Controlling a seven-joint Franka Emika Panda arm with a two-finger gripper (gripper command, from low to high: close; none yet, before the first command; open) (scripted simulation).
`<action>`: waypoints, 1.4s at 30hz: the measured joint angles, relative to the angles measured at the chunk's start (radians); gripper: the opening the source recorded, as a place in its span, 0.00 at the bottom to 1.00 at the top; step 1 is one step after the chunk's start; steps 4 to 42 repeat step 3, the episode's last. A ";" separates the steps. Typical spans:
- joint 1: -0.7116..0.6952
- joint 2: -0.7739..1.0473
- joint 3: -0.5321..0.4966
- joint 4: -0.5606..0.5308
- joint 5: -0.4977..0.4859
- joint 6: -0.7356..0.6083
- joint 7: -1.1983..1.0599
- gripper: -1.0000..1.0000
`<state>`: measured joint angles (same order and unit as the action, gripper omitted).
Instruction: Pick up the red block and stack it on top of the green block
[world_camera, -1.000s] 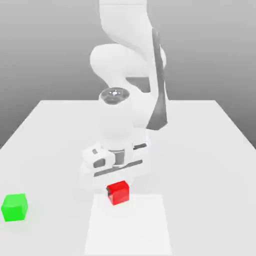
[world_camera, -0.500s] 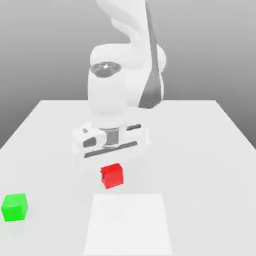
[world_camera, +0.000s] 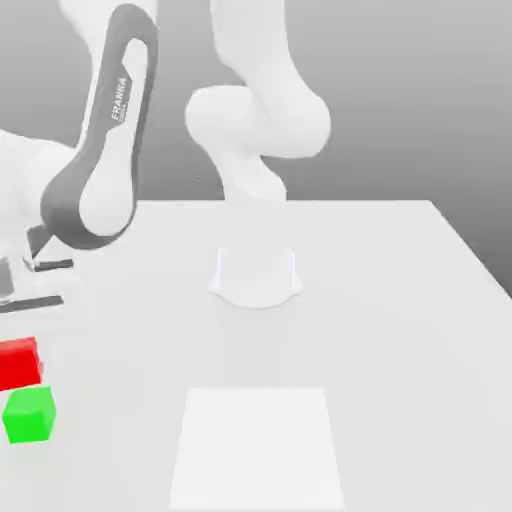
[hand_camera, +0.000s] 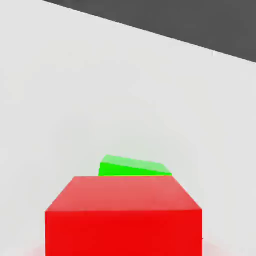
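Red and probably light and stiff, the block (hand_camera: 125, 233) is gripped by the tool (world_camera: 20, 388) above the bench (world_camera: 370, 350), near the green block (world_camera: 29, 415), best held by opposite flat sides.

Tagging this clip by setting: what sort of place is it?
Likely a simulated robotics test scene: a Franka arm, a plain pale tabletop, and red and green cubes against a blank grey backdrop.

Bright, flat light washes the smooth white worktop (world_camera: 350, 330) nearly featureless in the exterior view; the grey backdrop (world_camera: 400, 100) darkens toward the worktop's far edge.
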<state>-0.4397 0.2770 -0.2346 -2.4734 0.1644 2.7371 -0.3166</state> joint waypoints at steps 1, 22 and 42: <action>0.000 0.000 0.000 0.000 0.000 0.000 0.000 1.00; 0.000 0.000 0.000 0.000 0.000 0.000 0.000 1.00; 0.000 0.000 0.000 0.000 0.000 0.000 0.000 1.00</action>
